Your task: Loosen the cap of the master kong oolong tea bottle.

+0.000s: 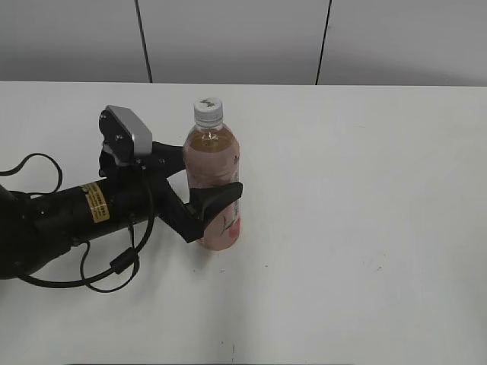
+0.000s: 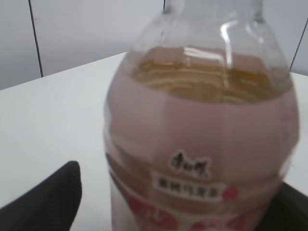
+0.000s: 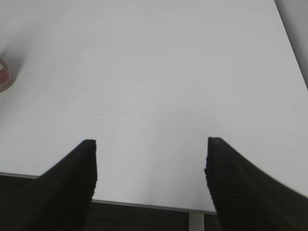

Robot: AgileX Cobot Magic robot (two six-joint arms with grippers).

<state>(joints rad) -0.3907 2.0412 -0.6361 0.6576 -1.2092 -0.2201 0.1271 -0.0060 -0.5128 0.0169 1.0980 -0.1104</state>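
The master kong oolong tea bottle (image 1: 212, 146) stands upright on the white table, amber tea inside and a pink label around it. Its white ribbed cap (image 1: 208, 109) is on top. My left gripper (image 1: 210, 173) straddles the bottle at label height, one finger in front and one behind. In the left wrist view the bottle (image 2: 202, 120) fills the frame, and a gap of table shows between the left finger and the label, so this gripper (image 2: 180, 195) is open. The cap is out of that view. My right gripper (image 3: 150, 154) is open and empty over the table's front edge.
The white table (image 1: 365, 190) stretches to the right of the bottle. Black cables (image 1: 114, 266) loop beside my left arm. The bottle's base (image 3: 3, 77) shows at the left edge of the right wrist view. A grey panelled wall (image 1: 236, 38) stands behind the table.
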